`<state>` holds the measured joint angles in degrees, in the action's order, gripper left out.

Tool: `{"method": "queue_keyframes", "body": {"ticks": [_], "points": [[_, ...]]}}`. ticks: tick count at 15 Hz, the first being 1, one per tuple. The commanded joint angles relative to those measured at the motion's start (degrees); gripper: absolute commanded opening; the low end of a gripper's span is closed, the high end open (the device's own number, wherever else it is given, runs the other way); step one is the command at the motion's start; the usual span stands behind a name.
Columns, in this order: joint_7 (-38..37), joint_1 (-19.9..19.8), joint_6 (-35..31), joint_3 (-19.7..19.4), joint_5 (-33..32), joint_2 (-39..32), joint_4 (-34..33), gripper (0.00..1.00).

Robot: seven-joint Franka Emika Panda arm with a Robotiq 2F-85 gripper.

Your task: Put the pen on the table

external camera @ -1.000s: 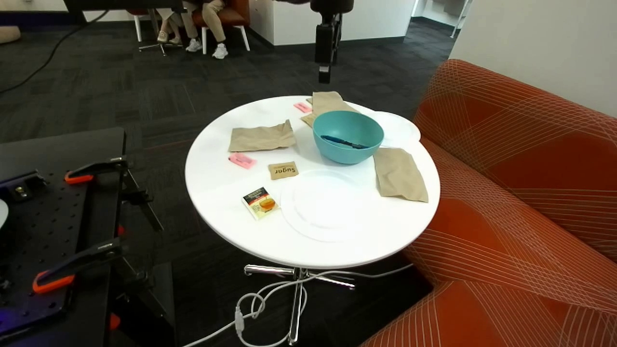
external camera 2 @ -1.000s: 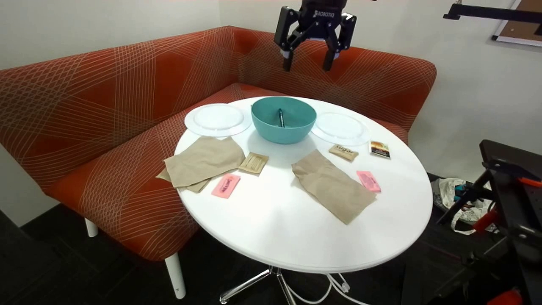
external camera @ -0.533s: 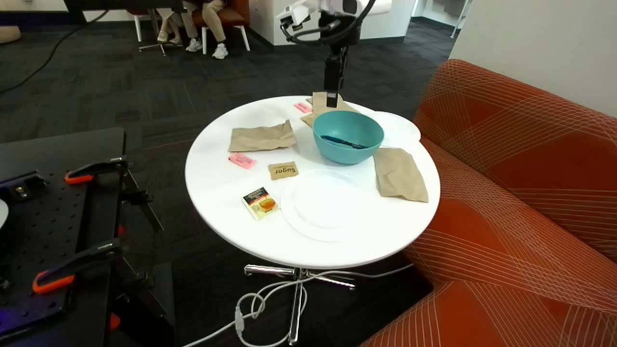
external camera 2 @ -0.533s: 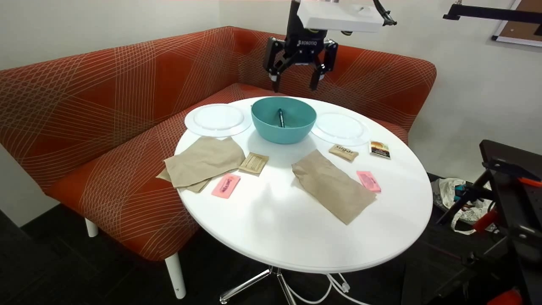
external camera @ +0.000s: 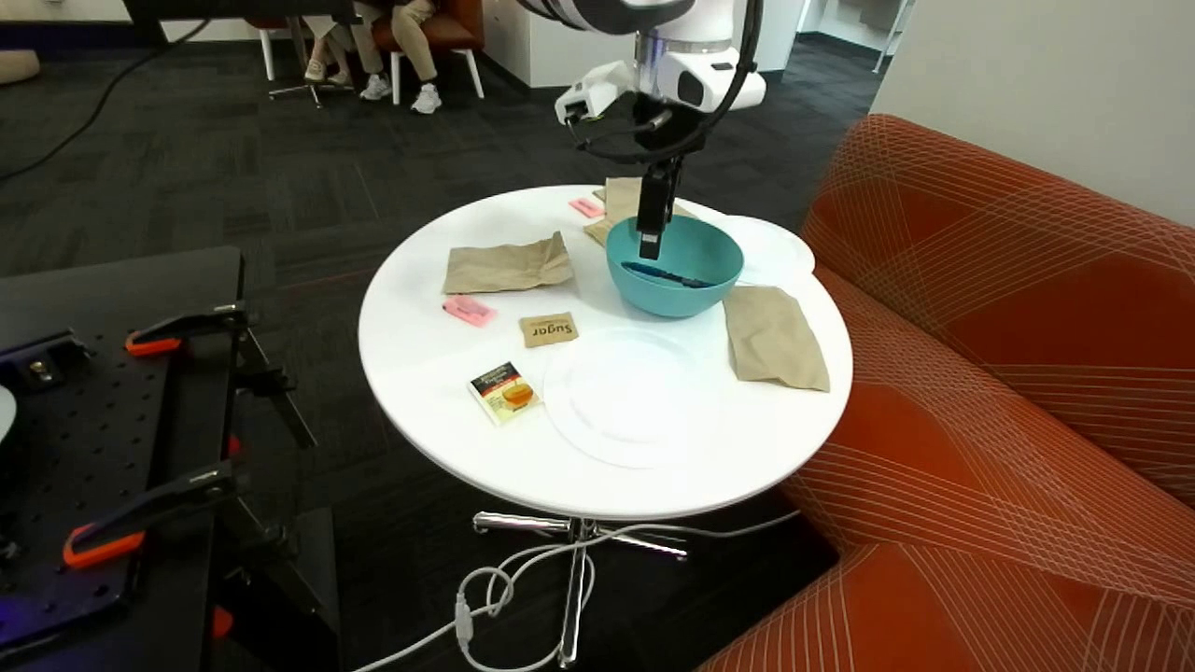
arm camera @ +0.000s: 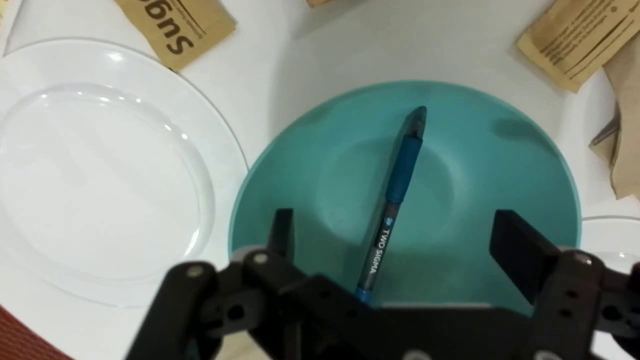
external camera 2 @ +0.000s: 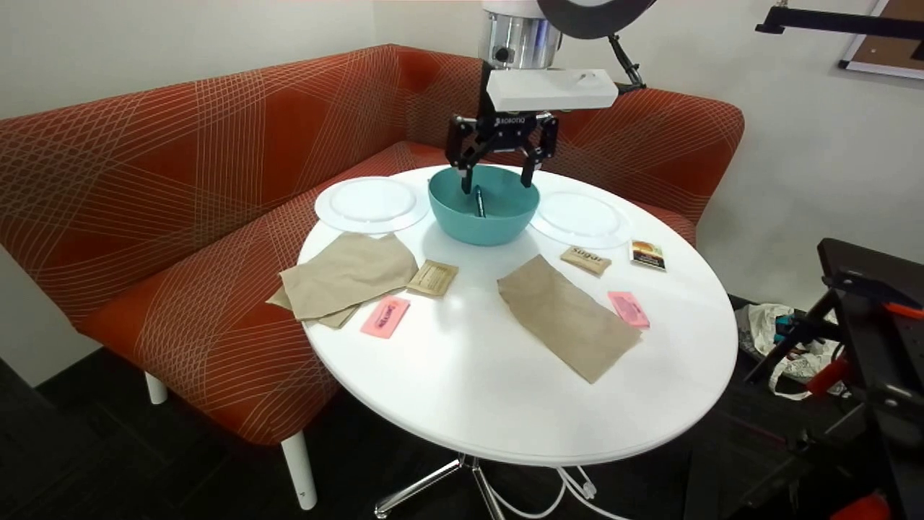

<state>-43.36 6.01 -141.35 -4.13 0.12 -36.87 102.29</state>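
The pen (arm camera: 402,170) is contained in the teal bowl (arm camera: 300,170), not yet laid on the table (external camera 2: 520,412); the gripper (external camera 2: 497,180) is poised over the bowl, its fingers (arm camera: 522,252) parted (nothing is grasped), presumably so that the slanted pen can be straddled before lifting.

In an exterior view, a teal bowl (external camera 2: 480,230) stood on a round white table (external camera 2: 505,397), a pen (external camera 2: 480,202) inside it. The gripper (external camera 2: 497,181) hung over the bowl, its fingers (external camera 2: 466,181) apart. White plates (external camera 2: 372,200) flanked the bowl, with brown napkins (external camera 2: 563,318) in front and a red sofa (external camera 2: 245,159) behind.
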Motion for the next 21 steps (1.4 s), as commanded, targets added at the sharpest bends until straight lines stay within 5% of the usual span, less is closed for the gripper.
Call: {"method": "queue_keyframes", "body": {"ticks": [1,9,10,21], "points": [[-0.9,0.6,0.4,-1.1,1.8,-3.8,-3.9,1.0],[-1.0,0.7,1.1,-1.6,3.4,-8.6,-8.3,1.0],[-1.1,0.7,1.2,-1.6,3.6,-9.0,-8.6,0.77],[-1.4,0.7,0.7,-2.6,4.1,-9.7,-8.5,0.0]]}}
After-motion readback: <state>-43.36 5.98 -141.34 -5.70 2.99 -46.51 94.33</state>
